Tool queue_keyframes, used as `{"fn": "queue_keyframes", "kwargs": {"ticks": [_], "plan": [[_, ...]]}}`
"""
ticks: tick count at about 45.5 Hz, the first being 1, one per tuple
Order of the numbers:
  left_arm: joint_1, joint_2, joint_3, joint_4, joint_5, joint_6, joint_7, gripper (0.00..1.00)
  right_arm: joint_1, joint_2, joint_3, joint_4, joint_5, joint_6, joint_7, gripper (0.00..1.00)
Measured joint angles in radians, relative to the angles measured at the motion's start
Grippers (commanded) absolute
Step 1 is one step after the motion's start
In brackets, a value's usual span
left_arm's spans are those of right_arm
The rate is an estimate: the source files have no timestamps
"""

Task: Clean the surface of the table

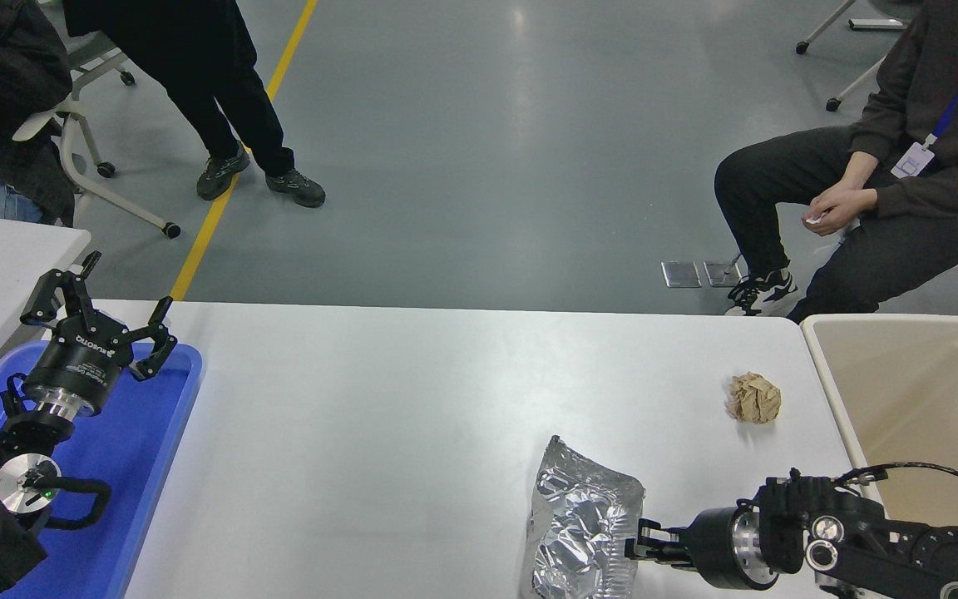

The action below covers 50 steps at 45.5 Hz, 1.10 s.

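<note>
Gleaming matte white table surface (412,399), crumpled foil (583,528) (perhaps a bag) near its front edge.

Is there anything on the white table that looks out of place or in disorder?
Yes. A crumpled silver foil bag lies at the near edge of the table surface, with the right gripper at its edge. A brown paper ball lies near the beige bin. Both look like rubbish.

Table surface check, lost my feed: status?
Right gripper jaws pinching foil bag. Left gripper open over blue tray. Table surface: paper ball remains.
</note>
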Motion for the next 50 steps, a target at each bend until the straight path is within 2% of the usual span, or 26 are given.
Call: {"fn": "queue_keyframes", "kwargs": {"ticks": [13, 34, 50], "plan": [[0.000, 0.000, 0.000, 0.000, 0.000, 0.000, 0.000, 1.00, 0.063, -0.130, 0.025, 0.076, 0.036, 0.069, 0.009, 0.00], [0.000, 0.000, 0.000, 0.000, 0.000, 0.000, 0.000, 1.00, 0.094, -0.386, 0.263, 0.129, 0.059, 0.337, 0.026, 0.00], [0.000, 0.000, 0.000, 0.000, 0.000, 0.000, 0.000, 1.00, 0.103, -0.543, 0.407, 0.165, 0.104, 0.471, 0.030, 0.00]]}}
